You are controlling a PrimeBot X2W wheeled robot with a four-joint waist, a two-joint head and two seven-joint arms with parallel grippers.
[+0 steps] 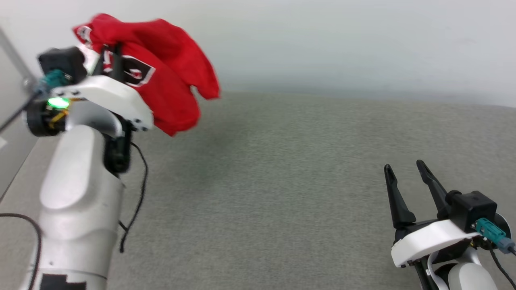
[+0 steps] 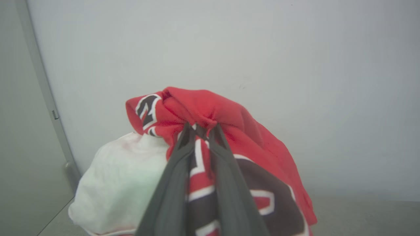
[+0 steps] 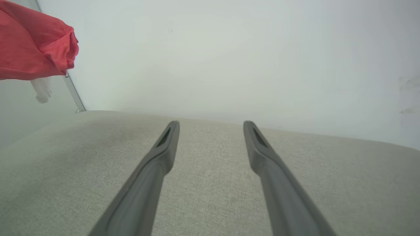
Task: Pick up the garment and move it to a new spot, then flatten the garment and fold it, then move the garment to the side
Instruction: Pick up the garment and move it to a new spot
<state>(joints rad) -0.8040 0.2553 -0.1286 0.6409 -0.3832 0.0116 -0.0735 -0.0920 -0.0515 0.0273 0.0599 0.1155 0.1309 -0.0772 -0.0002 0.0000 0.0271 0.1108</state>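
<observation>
The red shirt [image 1: 173, 76] hangs up in the air on the robot's left side, close to the pale wall [image 1: 363, 40]. The left gripper [image 2: 200, 128] holds it. Its two dark fingers are pinched close together on a bunch of red cloth near the top, so the jaws are narrow with cloth between them. The rest of the shirt droops down from that pinch in a lump (I can see white cloth on one side and part of the black number). It has no clear long way; it just hangs down. It looks clear of the grey table [image 1: 282, 181] below. The right gripper [image 1: 404, 166] sits low on the robot's right side, well apart from the shirt, with its fingers spread wide and nothing in them. So the left arm is the near one and does the carrying. I think the next job is to bring the shirt over the bare grey middle, between the two arms, and lay it down there. The shirt is up and to the left of that spot.
</observation>
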